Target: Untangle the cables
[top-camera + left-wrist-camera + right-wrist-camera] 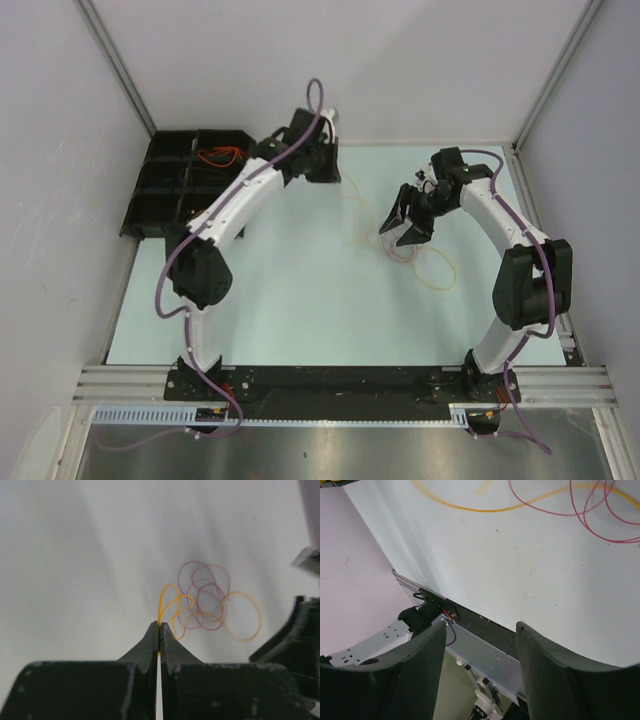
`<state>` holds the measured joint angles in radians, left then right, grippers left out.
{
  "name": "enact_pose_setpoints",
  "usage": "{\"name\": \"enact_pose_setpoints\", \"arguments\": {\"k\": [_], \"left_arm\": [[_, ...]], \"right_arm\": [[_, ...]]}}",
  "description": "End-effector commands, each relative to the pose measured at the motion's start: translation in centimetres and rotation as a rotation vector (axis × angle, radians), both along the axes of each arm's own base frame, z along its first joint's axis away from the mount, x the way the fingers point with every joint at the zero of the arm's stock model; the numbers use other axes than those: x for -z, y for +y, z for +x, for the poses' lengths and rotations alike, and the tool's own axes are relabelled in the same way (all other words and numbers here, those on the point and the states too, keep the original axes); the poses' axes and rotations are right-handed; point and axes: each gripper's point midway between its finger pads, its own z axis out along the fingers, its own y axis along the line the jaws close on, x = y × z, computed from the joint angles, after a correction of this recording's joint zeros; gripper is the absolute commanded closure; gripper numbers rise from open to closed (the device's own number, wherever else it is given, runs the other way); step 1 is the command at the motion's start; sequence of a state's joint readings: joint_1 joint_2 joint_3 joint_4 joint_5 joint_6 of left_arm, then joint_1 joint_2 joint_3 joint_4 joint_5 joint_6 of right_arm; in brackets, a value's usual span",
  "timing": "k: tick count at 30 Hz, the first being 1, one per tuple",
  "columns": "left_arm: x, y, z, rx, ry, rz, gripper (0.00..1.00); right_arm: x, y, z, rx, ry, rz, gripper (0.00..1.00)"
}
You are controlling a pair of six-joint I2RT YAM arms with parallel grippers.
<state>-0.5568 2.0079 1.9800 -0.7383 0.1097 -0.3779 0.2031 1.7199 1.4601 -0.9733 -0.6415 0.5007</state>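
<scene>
**Left wrist cam: yellow strand pinched**

Left gripper (pixel 159 626) is clamped tight on a yellow cable (pixel 160 609). The other cables (pixel 210 602) lie looped on the table (pixel 300 300) just beyond. Right gripper (pixel 480 630) is spread wide near them, holding nothing.

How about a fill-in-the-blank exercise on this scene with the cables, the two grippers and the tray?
1. The left gripper pinches a yellow cable, while the right gripper holds ____.
2. The right gripper's jaws stand ____.
3. The tray with an orange cable inside it is coloured ____.

Missing words: nothing; open; black.
</scene>
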Motion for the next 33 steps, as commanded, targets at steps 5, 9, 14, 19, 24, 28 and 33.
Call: {"name": "enact_pose_setpoints", "arguments": {"k": [5,9,14,19,24,28,33], "left_arm": [[-17.9,7.4,-0.6,-0.213,-0.288,-0.153,1.00],[-22.5,11.2,-1.2,-0.306,-0.387,-0.181,1.00],[-28.5,16.9,-1.9,-0.426,-0.538,-0.218,1.00],[-33.9,22.4,-2.9,-0.558,-0.721,-0.228,1.00],[-40.5,26.9,-4.9,-0.656,-0.966,-0.231,1.00],[-45.0,28.8,-6.4,-0.680,-1.124,-0.244,1.00],[-49.6,31.2,-8.0,-0.720,-1.301,-0.274,0.99]], "right_arm": [[-1.7,1.6,-0.1,-0.027,-0.056,0.051,0.37],[-1.7,2.0,-0.1,-0.035,-0.061,0.053,0.37],[-1.7,2.5,-0.2,-0.039,-0.065,0.055,0.37],[-1.7,3.4,-0.3,-0.054,-0.061,0.063,0.37],[-1.9,3.7,-0.4,-0.074,-0.068,0.049,0.37],[-1.9,3.6,-0.4,-0.078,-0.064,0.040,0.37],[-2.4,3.6,0.0,-0.079,-0.073,0.032,0.38]]}}
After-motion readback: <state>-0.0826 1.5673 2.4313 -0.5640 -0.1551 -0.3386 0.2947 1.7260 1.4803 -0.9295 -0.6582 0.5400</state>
